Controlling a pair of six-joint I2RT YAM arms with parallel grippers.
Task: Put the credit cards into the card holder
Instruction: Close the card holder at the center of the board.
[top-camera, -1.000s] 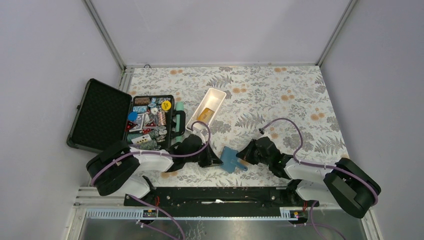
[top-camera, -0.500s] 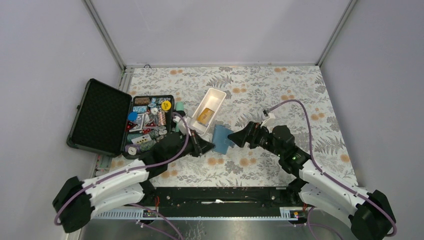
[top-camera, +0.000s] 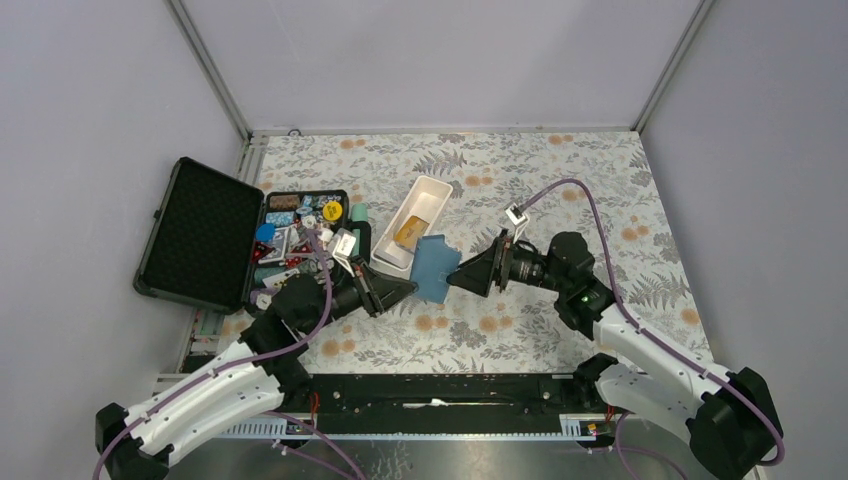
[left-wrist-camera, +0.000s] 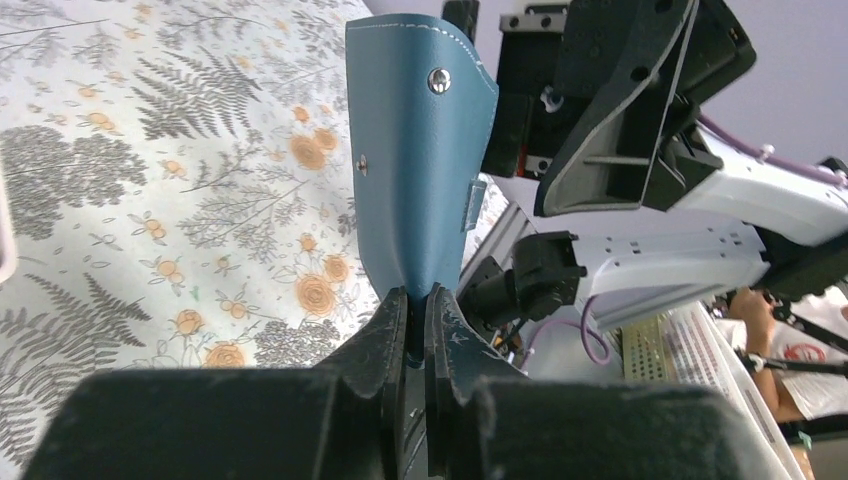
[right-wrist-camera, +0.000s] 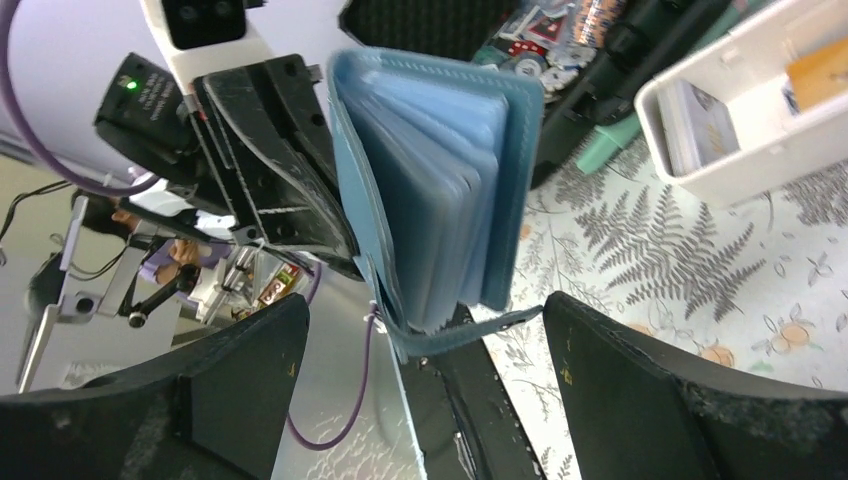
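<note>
The card holder (top-camera: 432, 268) is a teal-blue wallet held up off the table, just right of the white tray. My left gripper (top-camera: 405, 288) is shut on its lower edge; in the left wrist view the snap-studded cover (left-wrist-camera: 420, 150) rises out of the pinched jaws (left-wrist-camera: 418, 298). My right gripper (top-camera: 462, 277) faces it from the right and is open wide. In the right wrist view the light blue inner pages (right-wrist-camera: 440, 180) fan out between the spread fingers (right-wrist-camera: 425, 310), untouched. A golden-orange credit card (top-camera: 408, 232) lies in the tray, the same card (right-wrist-camera: 815, 70) showing at the right wrist view's edge.
The long white tray (top-camera: 432, 190) lies slanted at mid-table; a pale flat item (right-wrist-camera: 700, 125) also rests in it. An open black foam-lined case (top-camera: 200, 235) with several colourful trinkets (top-camera: 300, 240) stands at the left, a mint-green object (top-camera: 357, 215) beside it. Floral cloth covers the table.
Both arms have reached away from the near edge, carrying the card holder up toward the white tray. The right gripper has let go of it and opened wide; the left stays shut on it.
</note>
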